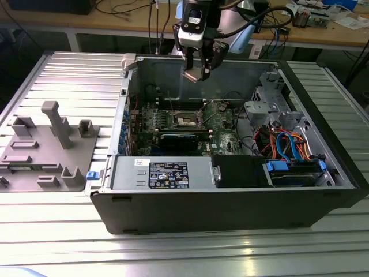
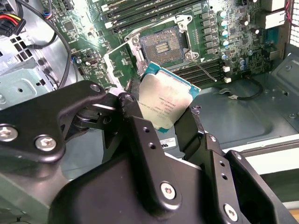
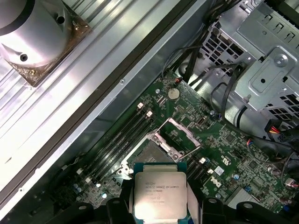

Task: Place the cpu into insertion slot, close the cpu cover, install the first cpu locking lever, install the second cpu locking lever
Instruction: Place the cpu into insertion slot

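Hand (image 1: 197, 74) grips cpu (image 2: 168, 100) edges above insertion slot (image 2: 161, 46).

insertion slot (image 2: 162, 45) open from above, cpu cover (image 3: 186, 131) raised alongside

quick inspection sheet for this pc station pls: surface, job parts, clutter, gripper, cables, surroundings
surface: ribbed metal table with an open computer case lying on it
job's things: chip held in the air above the green board, not seated; socket bare, gold pin field showing; cover swung open
clutter: grey moulded holder on the table at the exterior view's left
grippers: gripper shut on the chip, above the case
cables: orange and blue cables bundled inside the case, away from the socket
surroundings: wooden bench behind the table
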`<state>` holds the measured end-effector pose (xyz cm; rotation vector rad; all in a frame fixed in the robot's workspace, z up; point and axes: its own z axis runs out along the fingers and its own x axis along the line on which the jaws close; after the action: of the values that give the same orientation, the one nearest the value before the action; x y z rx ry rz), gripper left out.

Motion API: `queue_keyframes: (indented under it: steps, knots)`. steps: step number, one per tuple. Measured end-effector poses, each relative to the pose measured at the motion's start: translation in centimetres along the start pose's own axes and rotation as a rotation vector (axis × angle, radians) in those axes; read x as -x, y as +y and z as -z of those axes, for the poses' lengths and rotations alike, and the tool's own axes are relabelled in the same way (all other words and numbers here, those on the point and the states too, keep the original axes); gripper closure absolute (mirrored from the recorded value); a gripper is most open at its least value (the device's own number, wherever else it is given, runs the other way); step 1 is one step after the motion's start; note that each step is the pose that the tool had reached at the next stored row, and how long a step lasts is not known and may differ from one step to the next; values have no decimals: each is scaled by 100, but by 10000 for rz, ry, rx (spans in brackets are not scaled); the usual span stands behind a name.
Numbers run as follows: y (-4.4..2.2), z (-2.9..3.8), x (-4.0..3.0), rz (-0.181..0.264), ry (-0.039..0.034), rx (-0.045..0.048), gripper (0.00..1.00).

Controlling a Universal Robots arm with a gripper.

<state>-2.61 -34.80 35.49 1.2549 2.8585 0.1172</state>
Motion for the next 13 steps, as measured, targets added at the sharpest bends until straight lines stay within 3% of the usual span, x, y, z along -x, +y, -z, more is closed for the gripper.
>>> queue_keyframes:
  steps: [10,13]
  knots:
    - [0,-2,0,-23,-5,-3,46]
    - [0,-4,0,-254,-22,2,46]
